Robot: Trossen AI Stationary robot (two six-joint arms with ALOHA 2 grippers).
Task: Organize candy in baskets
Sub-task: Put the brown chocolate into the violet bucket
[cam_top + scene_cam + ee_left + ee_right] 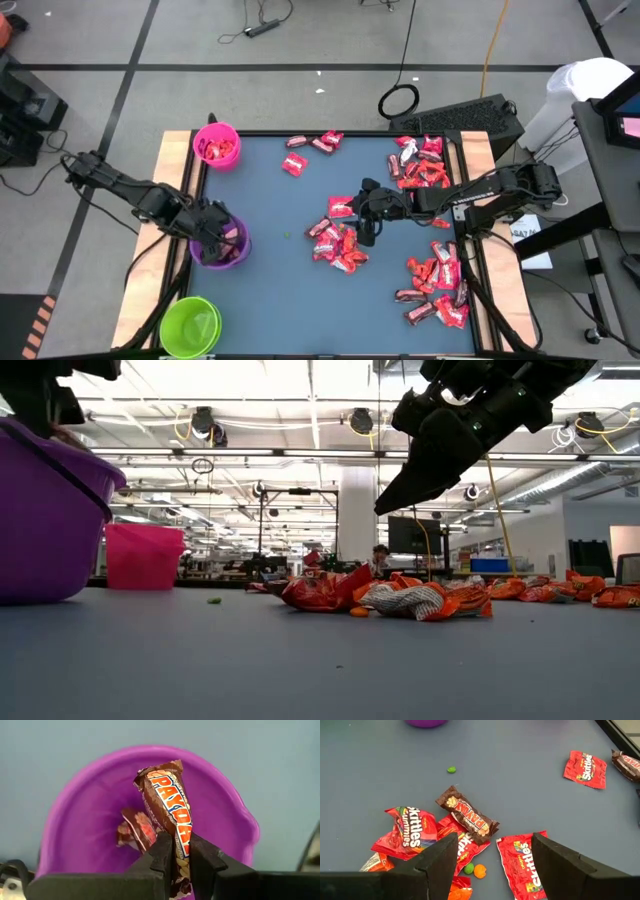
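Our left gripper [181, 851] hangs over the purple basket [90, 815] at the table's left, pinching a brown candy [170, 805]. Our right gripper [492, 855], fingers spread, hovers above the central candy pile [338, 243].

Left gripper [181, 857] hangs at the table's left side, fingers pinched tight (something held); right gripper [492, 857] hovers mid-table, spread wide.

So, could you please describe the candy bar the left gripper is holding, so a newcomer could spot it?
Find the purple basket at the table's left edge. The left gripper hangs over it, shut on a dark brown PayDay bar. Unlike the piece lying inside the basket, it stands upright, clamped.
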